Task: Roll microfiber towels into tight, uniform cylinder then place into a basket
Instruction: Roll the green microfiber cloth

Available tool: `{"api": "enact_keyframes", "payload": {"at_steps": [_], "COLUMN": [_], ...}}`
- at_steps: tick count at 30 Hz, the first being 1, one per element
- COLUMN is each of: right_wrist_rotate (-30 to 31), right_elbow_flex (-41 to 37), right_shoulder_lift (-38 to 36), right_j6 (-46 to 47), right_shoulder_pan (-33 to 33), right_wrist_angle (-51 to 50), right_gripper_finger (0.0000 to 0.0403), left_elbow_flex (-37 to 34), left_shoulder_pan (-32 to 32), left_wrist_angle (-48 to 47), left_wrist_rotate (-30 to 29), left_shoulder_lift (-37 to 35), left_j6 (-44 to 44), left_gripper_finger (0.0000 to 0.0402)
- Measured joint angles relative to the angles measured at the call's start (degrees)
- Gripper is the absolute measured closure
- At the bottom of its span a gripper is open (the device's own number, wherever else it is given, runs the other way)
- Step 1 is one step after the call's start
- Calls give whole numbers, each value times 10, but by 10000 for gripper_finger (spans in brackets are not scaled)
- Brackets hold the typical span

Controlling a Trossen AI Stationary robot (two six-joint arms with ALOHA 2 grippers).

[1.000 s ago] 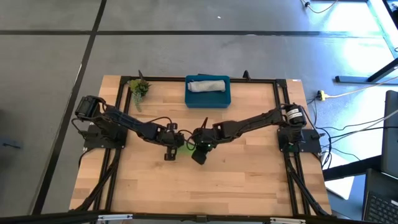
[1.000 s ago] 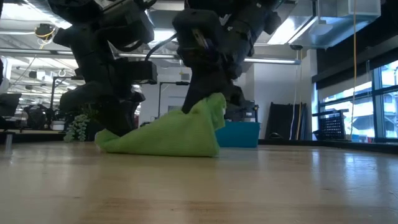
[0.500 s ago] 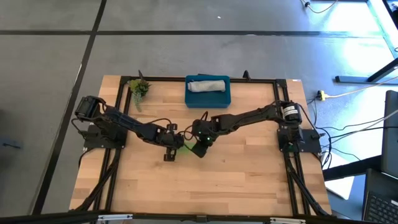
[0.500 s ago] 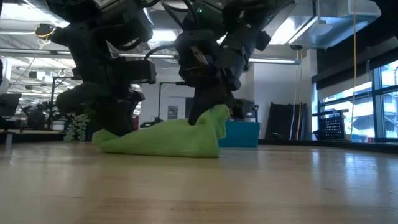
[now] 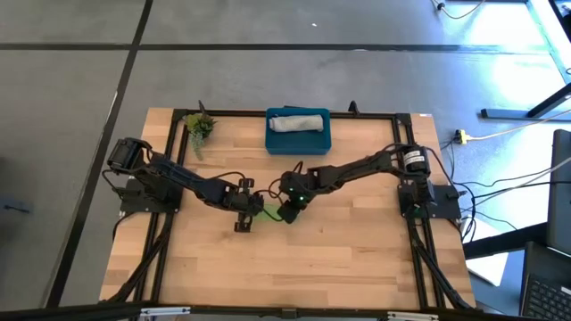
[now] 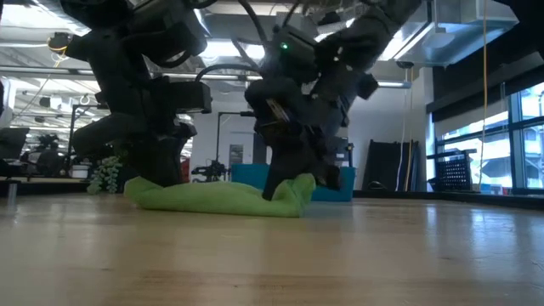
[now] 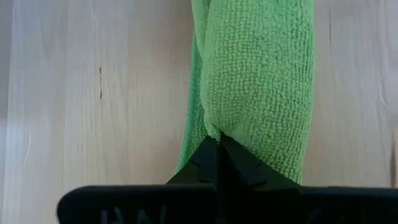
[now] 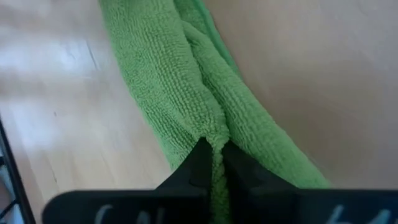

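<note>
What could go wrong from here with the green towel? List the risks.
1. Both claws, left claw and right claw, pinch the lime green towel at opposite ends; pulling apart could loosen the roll.
2. The arms crowd together mid-table; they may collide.
3. The basket already holds the grey towel; space looks tight.

The lime green towel (image 7: 261, 87) is looped, nubby microfiber cloth, matt. Under it, the table (image 7: 93, 93) is pale, smooth wood with fine grain.

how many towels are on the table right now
2. A grey towel lies rolled in the blue basket at the table's far edge. A green towel lies mid-table, pinched at its ends by the left gripper and right gripper. No others show.
</note>
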Motion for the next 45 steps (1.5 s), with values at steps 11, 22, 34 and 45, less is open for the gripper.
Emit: {"api": "enact_keyframes", "payload": {"at_steps": [11, 22, 34, 45], "right_wrist_rotate": [2, 10, 10, 10], "right_elbow_flex": [-59, -61, -61, -61], "right_shoulder_lift": [-3, 1, 1, 1], "right_j6": [21, -22, -24, -31], "right_shoulder_pan": [2, 3, 3, 3], "right_wrist_angle": [88, 132, 132, 132], "right_gripper_finger": [379, 374, 373, 373], "left_elbow_flex": [0, -1, -1, -1], "left_shoulder_pan": [-1, -1, 0, 0], "left_wrist_angle": [1, 5, 5, 5], "left_wrist_rotate": [-9, -17, -10, -9], "left_shoulder_lift": [0, 0, 0, 0], "left_j6": [-16, -41, -46, -46], "left_gripper_finger": [401, 402, 401, 401]}}
